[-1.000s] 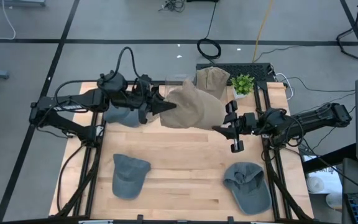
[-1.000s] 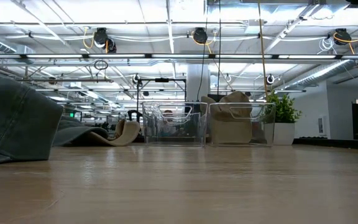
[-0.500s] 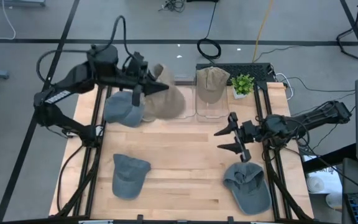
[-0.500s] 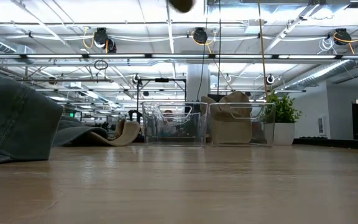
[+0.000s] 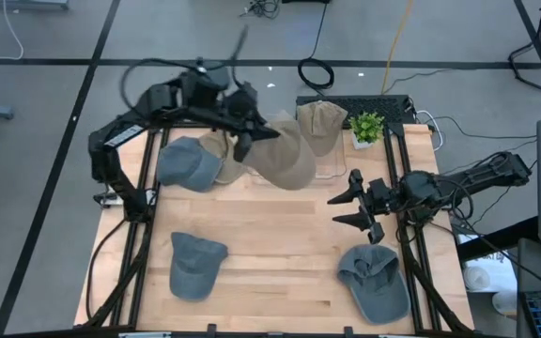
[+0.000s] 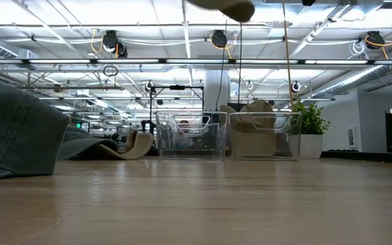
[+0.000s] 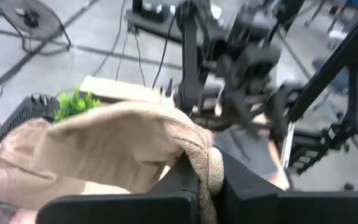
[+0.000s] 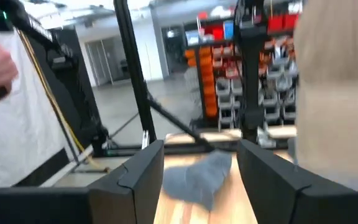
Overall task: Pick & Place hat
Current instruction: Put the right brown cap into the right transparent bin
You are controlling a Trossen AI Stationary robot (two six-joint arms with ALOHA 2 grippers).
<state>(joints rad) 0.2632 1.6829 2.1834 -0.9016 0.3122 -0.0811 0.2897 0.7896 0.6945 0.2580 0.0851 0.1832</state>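
My left gripper is raised over the table's far middle, shut on a tan hat that hangs beneath it. In the low view only the hat's underside shows, at the top edge. My right gripper is open at the table's right, apart from the tan hat, with a grey hat on the table beyond its fingers. A second tan hat sits in a clear bin at the far edge. My left gripper pinches the tan hat's thick rolled edge between its two fingers. The hat is lifted clear of the table. Its crown bulges out in front of the fingers and hangs below them.
Three grey hats lie on the table: far left, near left, near right. Another tan hat lies beside the far-left grey one. A second clear bin and a small potted plant stand at the far edge.
My left gripper carried the tan hat up from the table's middle toward the far left, then swung it back right over the far middle; the hat stayed lifted and swayed. My right gripper drew back a little toward the near edge, away from the hat.
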